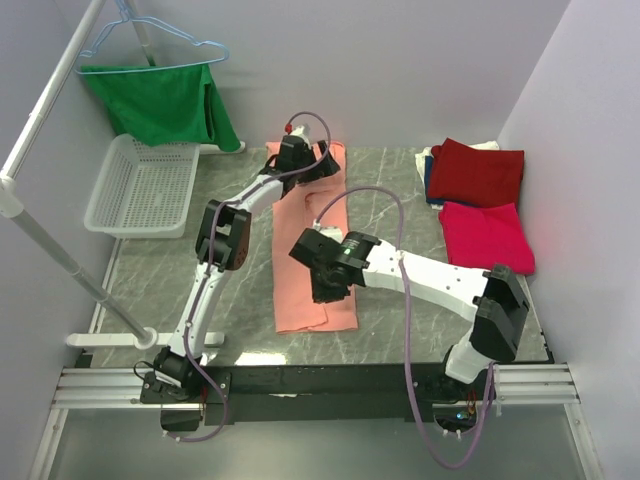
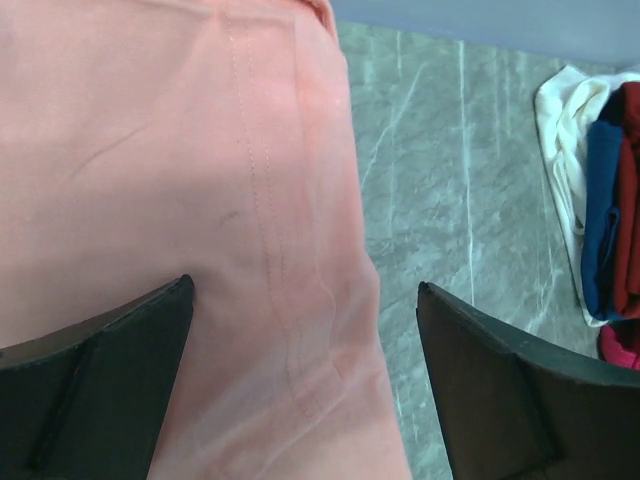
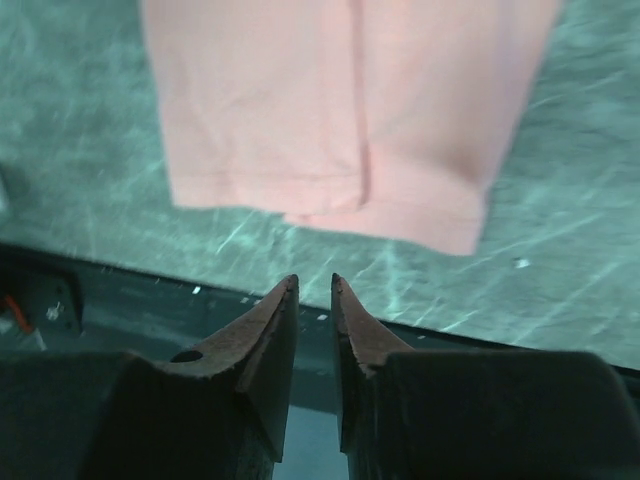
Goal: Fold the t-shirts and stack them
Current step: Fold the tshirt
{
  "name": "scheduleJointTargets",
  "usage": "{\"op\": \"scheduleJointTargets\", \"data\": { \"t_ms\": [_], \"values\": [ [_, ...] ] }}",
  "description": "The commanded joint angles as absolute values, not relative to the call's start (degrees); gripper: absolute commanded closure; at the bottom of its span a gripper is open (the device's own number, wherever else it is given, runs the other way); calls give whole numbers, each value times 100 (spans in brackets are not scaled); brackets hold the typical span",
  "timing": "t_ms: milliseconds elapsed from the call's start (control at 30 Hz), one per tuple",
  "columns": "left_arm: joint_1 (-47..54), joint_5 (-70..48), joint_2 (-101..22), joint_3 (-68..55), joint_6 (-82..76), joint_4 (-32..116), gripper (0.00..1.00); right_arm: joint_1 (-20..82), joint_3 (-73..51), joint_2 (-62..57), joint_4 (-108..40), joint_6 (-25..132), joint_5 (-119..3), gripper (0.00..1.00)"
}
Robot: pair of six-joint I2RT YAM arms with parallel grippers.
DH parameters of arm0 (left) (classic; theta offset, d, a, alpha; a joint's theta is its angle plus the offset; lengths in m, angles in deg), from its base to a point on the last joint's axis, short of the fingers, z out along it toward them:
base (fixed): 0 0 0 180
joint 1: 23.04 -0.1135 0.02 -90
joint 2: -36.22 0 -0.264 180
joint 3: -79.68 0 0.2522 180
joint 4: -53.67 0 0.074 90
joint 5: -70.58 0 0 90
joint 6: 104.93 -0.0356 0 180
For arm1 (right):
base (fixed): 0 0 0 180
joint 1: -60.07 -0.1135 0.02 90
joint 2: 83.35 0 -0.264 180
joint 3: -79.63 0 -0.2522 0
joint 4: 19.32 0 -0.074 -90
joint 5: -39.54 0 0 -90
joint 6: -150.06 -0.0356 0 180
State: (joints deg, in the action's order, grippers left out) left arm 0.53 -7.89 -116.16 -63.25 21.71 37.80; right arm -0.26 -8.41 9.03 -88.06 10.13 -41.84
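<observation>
Nearest, at 6 o'clock: black rail (image 1: 320, 385) with both arm bases bolted on. Beyond it, grey marble-patterned table (image 1: 250, 290), boxed in by pale lilac walls (image 1: 400, 60).

At 9 to 11 o'clock, slanting white pole (image 1: 52, 90). At 10 o'clock, white mesh basket (image 1: 140, 187), flat on the table's left side. At 11 o'clock, green garment (image 1: 160, 100) draped on a light-blue wire hanger (image 1: 150, 40).

Centre, running 12 to 6 o'clock: salmon-pink t-shirt (image 1: 300, 290), folded into a long narrow strip, flat on the table. Over its 12 o'clock end, left gripper (image 1: 318, 165), fingers (image 2: 95, 390) spread wide, holding nothing; touching the cloth or not, cannot tell. Near the strip's 6 o'clock end, right gripper (image 1: 325, 285), all but closed to a thin slit, gripping nothing, shirt hem just beyond its tips.

At 2 o'clock, dark red t-shirt (image 1: 478, 172), folded, atop white cloth (image 2: 560, 110) and blue cloth (image 2: 600, 200). At 3 o'clock, crimson-pink t-shirt (image 1: 485, 235), folded, touching the dark red one.
</observation>
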Motion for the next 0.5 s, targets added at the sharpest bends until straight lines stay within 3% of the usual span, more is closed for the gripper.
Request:
{"op": "scheduleJointTargets", "data": {
  "t_ms": [0,167,333,467],
  "values": [
    [192,-1070,-10444,-5136,2014,4280,1,346,-997,586,-9144,917,-3412,73],
    [165,-1642,-8766,-4229,1523,4009,0,1084,-1391,656,-8724,1531,-3481,72],
    [183,-2177,-7859,-4096,1416,2086,1,1287,-1787,972,-8257,2007,-3508,67],
    [271,-2556,-6980,-2854,1836,942,0,1349,-2331,815,-7958,2042,-3692,66]
  ]
}}
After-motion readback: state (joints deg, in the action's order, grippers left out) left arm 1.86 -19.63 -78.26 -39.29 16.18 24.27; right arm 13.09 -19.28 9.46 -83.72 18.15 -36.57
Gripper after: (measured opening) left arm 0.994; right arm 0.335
